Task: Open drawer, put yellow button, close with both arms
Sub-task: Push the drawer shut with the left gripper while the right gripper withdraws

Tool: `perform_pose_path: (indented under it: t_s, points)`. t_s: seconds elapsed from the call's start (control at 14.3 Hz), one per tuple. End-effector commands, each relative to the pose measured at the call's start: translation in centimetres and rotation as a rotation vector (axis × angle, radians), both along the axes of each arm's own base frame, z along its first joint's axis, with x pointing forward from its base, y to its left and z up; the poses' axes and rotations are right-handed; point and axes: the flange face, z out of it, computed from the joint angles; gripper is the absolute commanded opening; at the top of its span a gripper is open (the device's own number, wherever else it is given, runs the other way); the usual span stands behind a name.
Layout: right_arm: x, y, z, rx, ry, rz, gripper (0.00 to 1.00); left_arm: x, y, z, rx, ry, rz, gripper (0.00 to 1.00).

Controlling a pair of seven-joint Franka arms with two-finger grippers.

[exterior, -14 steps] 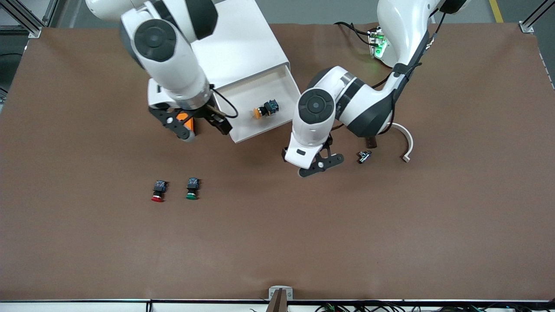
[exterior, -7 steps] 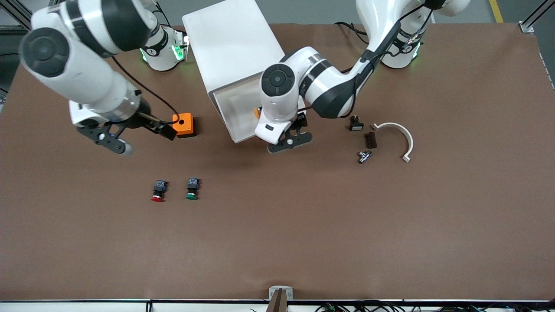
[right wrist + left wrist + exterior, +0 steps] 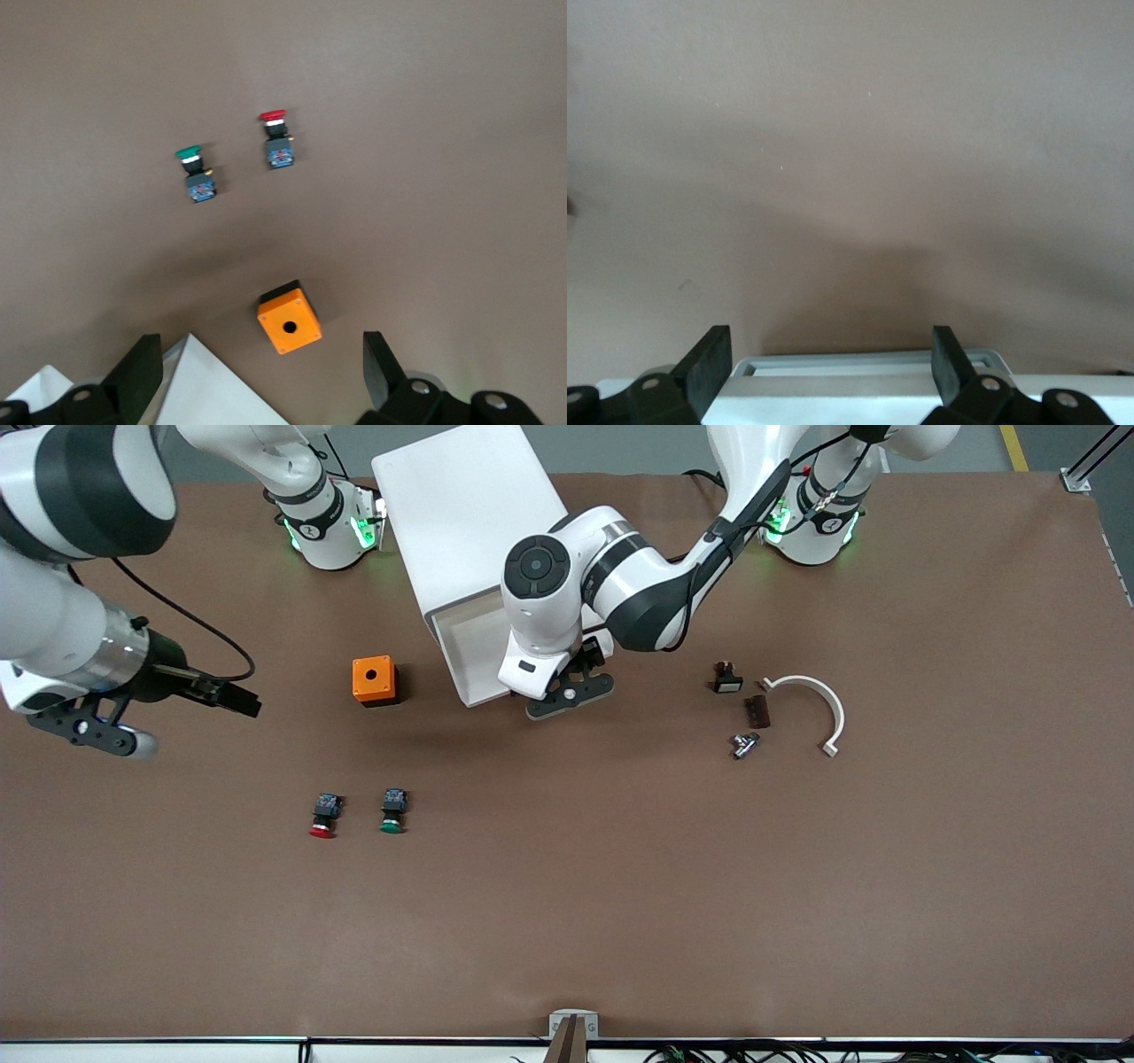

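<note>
The white cabinet (image 3: pixel 469 522) stands between the arms' bases, and its drawer (image 3: pixel 469 651) stands partly out toward the front camera. My left gripper (image 3: pixel 567 688) is open at the drawer's front. In the left wrist view (image 3: pixel 833 372) its fingers stand on either side of the drawer's white front edge (image 3: pixel 859 376). The yellow button is hidden under the left arm's wrist. My right gripper (image 3: pixel 199 726) is open and empty, over the table toward the right arm's end. It also shows in the right wrist view (image 3: pixel 261 372).
An orange box (image 3: pixel 373 680) sits beside the drawer. A red-capped button (image 3: pixel 323 816) and a green-capped button (image 3: pixel 392 811) lie nearer the front camera. A white curved piece (image 3: pixel 834 701) and small dark and metal parts (image 3: pixel 744 744) lie toward the left arm's end.
The right arm has swung away from the drawer toward its end of the table. The left gripper has moved to the drawer's front and covers the yellow button. The drawer sits slightly farther in.
</note>
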Motion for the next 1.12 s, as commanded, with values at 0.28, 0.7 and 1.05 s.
perform_pose_path:
  t_s: [0.28,0.7,1.05]
  points:
    - [-1.5,-3.3,2.2,0.018,-0.002,0.084,1.0,-5.4,-3.7,-0.5,-0.044,0.101,-0.015,0.99]
    - [-1.2,-3.9,3.0,-0.062,-0.022,0.241,1.0,-8.6,-5.4,-2.4,-0.05,0.197,0.014,0.99]
    - [-1.1,-4.2,2.8,-0.051,-0.019,0.236,1.0,-9.7,-5.4,-3.8,-0.05,0.264,0.03,0.99]
